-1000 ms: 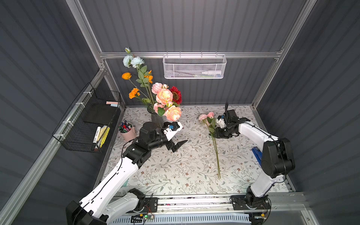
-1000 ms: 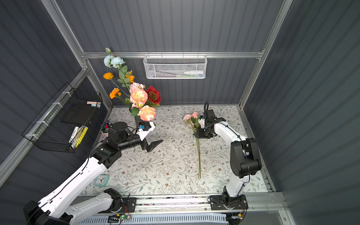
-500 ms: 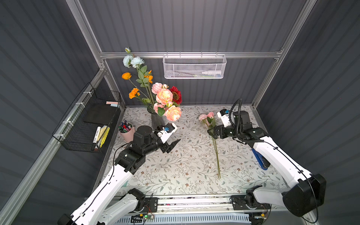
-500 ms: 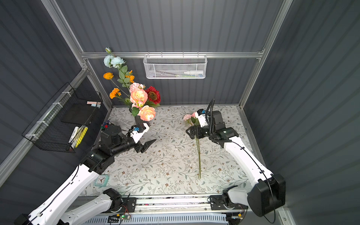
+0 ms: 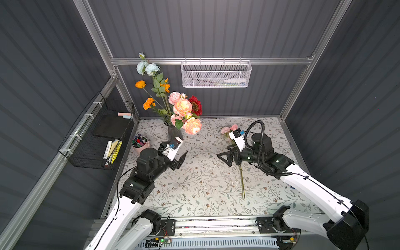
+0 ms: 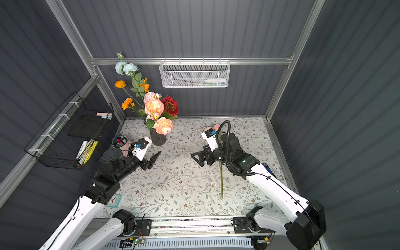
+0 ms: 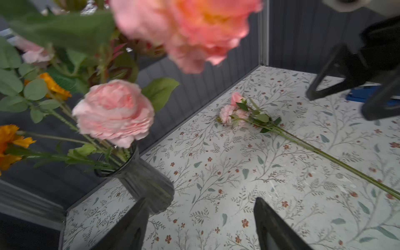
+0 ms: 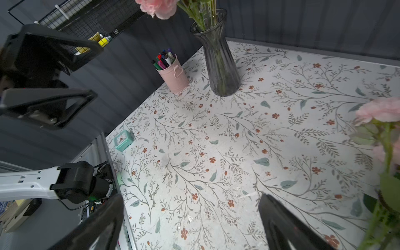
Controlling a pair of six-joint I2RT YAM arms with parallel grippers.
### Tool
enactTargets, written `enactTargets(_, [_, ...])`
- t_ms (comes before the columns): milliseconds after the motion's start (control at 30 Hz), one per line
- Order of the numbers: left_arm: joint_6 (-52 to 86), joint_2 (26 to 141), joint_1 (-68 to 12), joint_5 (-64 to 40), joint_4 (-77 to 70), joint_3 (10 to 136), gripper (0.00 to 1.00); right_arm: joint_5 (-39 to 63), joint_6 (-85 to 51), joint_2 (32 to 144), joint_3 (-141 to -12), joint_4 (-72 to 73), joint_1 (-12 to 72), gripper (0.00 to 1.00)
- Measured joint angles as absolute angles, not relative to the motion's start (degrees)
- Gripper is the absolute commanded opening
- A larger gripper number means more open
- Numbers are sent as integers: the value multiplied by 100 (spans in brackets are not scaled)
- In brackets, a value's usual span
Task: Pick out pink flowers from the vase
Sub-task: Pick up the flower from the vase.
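Right claw (image 8: 190, 198) now wide, empty.

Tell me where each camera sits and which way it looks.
Top views: high above the front edge, looking down at the whole table; left pincer and right pincer show.
Left wrist: on the left arm, facing the vase and the pink stem lying on the table; its own open pincer shows.
Right wrist: on the right arm, facing the vase and pen cup; its own open pincer shows, plus the left one.
Shared: both wrist views see the vase.
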State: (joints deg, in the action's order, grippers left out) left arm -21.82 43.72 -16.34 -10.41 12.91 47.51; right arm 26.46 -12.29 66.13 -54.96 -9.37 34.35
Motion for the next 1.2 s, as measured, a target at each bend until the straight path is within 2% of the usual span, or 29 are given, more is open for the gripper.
enactTargets(133, [-2032,4888,-110,-2165,913,4709,72,2705,-1267,6639,-5452,-740,3465,99])
enactTargets(167, [-2021,5068,183,-2423,797,4709,67,2709,-1264,6650,-5452,-692,3465,99])
enactTargets(200, [-2008,5280,416,-2698,661,4709,64,2711,-1262,6657,-5452,-655,3465,99])
enactTargets(267, [-2091,5673,631,-3138,412,4709,63,2729,-1262,6672,-5452,-585,3465,99])
enactTargets(400, [-2344,6475,692,-3721,-145,4744,57,2869,-1253,6748,-5452,-333,3465,99])
enactTargets(533, [-2703,7065,696,-3977,-690,4877,44,3164,-1251,6921,-5454,-38,3465,99])
enactTargets(833, [-3170,7972,696,-4167,-1540,5586,39,3551,-1529,7397,-5457,458,3468,99])
enactTargets(1000, [-3393,8510,770,-4431,-1627,5979,32,3590,-1584,7408,-5457,513,3483,99])
enactTargets(1200, [-3483,9041,886,-4766,-1627,6405,32,3590,-1577,7387,-5465,510,3494,99])
